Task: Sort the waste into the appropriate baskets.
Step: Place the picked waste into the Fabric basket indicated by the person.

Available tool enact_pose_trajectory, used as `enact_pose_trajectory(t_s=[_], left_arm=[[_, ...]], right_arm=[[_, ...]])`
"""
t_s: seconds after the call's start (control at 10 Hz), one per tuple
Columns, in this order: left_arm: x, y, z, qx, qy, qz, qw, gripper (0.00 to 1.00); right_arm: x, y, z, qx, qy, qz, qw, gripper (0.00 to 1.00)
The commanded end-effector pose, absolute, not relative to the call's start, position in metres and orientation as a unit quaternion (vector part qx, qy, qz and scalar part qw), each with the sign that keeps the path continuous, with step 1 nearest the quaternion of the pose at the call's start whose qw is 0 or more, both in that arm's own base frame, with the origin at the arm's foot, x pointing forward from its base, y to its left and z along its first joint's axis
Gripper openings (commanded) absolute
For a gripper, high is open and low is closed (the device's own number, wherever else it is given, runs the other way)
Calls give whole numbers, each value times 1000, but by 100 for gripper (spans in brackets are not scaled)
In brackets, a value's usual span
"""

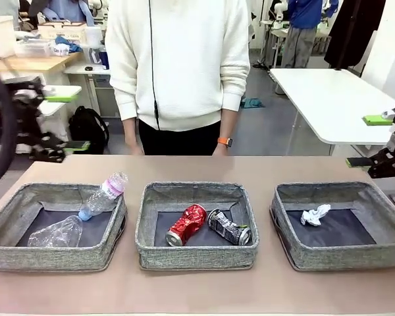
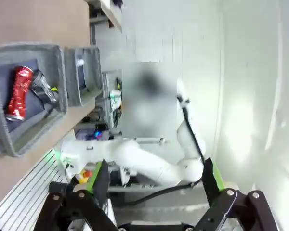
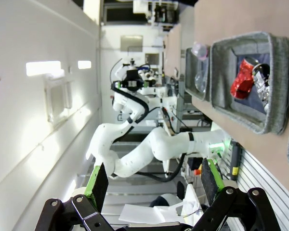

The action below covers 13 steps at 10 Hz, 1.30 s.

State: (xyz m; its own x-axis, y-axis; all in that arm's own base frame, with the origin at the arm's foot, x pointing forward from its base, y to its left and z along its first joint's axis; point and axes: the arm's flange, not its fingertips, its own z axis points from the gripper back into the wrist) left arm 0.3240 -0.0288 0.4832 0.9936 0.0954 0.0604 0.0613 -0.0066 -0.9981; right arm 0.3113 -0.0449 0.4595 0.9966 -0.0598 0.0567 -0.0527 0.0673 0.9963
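Crushed red can [image 1: 186,224], dented black can [image 1: 228,227]

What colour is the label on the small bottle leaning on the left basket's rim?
Pink, on the small bottle; clearest in the front view.

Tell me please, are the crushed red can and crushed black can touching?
Cannot tell: the front view shows the crushed red can and crushed black can close together, no plain gap or contact.

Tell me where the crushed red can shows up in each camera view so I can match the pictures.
Front view: crushed red can in the middle basket, left of the crushed black can.
Left wrist view: upper left, in the nearer basket, rolled sideways.
Right wrist view: upper right, in the basket by the table edge.
Shared landmark: the crushed black can close beside it.
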Motion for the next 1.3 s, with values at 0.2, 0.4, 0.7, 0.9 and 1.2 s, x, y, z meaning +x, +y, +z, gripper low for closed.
enact_pose_trajectory(t_s=[0.2,0.4,0.7,0.9,1.2], left_arm=[[305,-37,470,-663,-51,21,747,100],[326,-1,482,-702,-70,54,707,100],[326,-1,482,-702,-70,54,707,100],[326,-1,482,-702,-70,54,707,100],[326,-1,482,-702,-70,54,707,100]], right_arm=[[311,-44,465,687,-36,-9,726,100],[311,-44,465,687,-36,-9,726,100],[311,-44,465,687,-36,-9,726,100],[311,-44,465,687,-36,-9,726,100],[311,-44,465,687,-36,-9,726,100]])
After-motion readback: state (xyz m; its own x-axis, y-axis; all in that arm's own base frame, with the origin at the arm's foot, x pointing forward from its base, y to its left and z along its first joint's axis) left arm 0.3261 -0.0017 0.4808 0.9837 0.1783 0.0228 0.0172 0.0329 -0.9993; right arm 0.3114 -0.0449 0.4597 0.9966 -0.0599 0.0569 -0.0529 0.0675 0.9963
